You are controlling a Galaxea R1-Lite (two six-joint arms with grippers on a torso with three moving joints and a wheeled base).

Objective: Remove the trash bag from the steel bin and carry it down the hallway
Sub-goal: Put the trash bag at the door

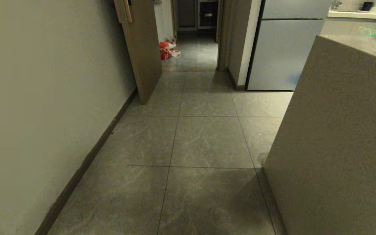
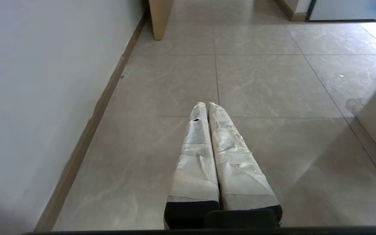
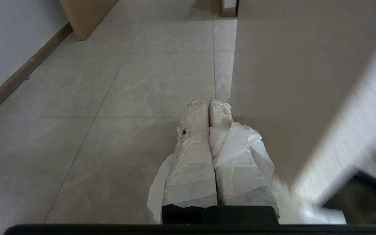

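Observation:
The hallway (image 1: 207, 140) runs ahead of me, with grey veined tiles, a pale wall and a dark baseboard on the left. The trash bag and the steel bin are out of view. My left gripper (image 2: 207, 103) hangs low over the tiles, its tape-wrapped fingers pressed together and empty. My right gripper (image 3: 208, 101) is likewise shut on nothing, with loose flaps of white wrapping on its fingers, close beside the cabinet side (image 3: 289, 81). Neither arm shows in the head view.
A tall beige cabinet (image 1: 338, 130) narrows the passage on the right, with something translucent and green (image 1: 374, 34) on top. Beyond it stands a silver-grey fridge (image 1: 282, 52). An open door (image 1: 142, 49) juts from the left wall. An orange-red bag (image 1: 165, 50) lies past it.

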